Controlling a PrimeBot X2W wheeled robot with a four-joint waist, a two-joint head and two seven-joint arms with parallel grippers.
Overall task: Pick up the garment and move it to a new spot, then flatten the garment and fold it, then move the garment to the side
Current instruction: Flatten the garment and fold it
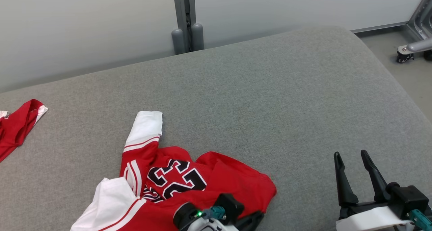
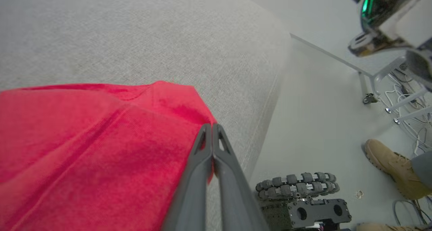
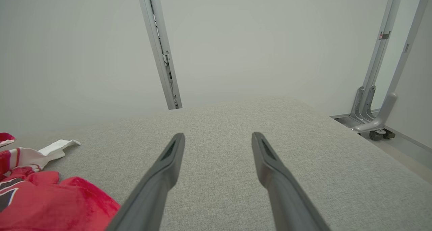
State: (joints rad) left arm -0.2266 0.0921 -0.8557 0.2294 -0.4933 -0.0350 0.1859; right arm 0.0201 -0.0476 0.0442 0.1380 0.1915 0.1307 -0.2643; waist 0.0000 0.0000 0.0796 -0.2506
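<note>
At nine o'clock in the head view we see a second red cloth [image 1: 17, 129] at the edge of the grey padded surface [image 1: 270, 106], well apart from our work. Next, between seven and six o'clock, lies the garment [image 1: 189, 180], a red jersey crumpled near the front edge, numbers upward, one white-cuffed sleeve [image 1: 146, 126] reaching toward eleven o'clock. At six o'clock our left gripper [image 2: 212, 128] sits at the garment's right corner. In the left wrist view its two fingers are pressed together, with a sliver of red between them, so we judge it is pinched on the fabric's edge. A corner grip makes sense here, since lifting from an edge lets the cloth hang and unfurl rather than bunch. At four o'clock our right gripper [image 1: 350, 153] hovers over bare surface with its fingers spread apart, holding nothing. We take it as waiting clear of the cloth, ready to catch a second corner once the garment is raised. The pick-up looks just begun; the move, flattening and folding are all ahead.
</note>
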